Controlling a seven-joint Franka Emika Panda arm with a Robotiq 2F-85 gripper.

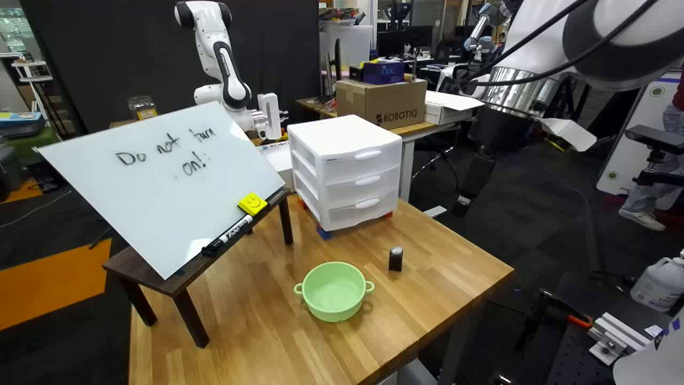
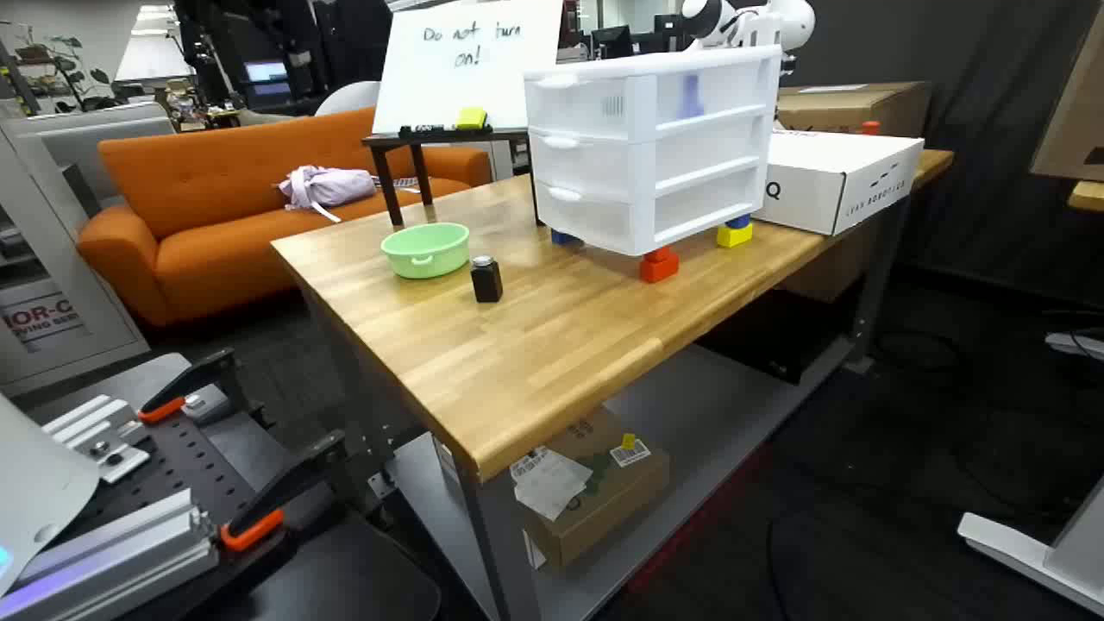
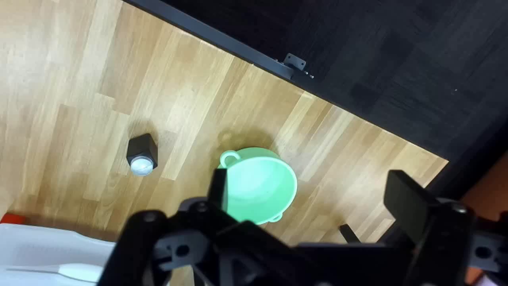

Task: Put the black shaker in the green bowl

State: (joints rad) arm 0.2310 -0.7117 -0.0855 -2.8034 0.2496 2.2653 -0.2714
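The black shaker (image 1: 395, 259) stands upright on the wooden table, close beside the green bowl. It also shows in an exterior view (image 2: 486, 279) and in the wrist view (image 3: 142, 154), with its pale top visible. The light green bowl (image 1: 334, 291) sits on the table with its inside showing nothing. It also shows in an exterior view (image 2: 426, 250) and in the wrist view (image 3: 260, 186), partly hidden by a finger. My gripper (image 3: 311, 194) is wide open with nothing between its fingers. In an exterior view the gripper (image 1: 466, 195) hangs in the air beyond the table's edge, apart from both.
A white drawer unit (image 1: 347, 171) stands on coloured blocks behind the shaker. A tilted whiteboard (image 1: 160, 176) rests on a dark small stand (image 1: 187, 315) with a marker and a yellow eraser (image 1: 252, 204). A white box (image 2: 841, 181) lies behind the drawers.
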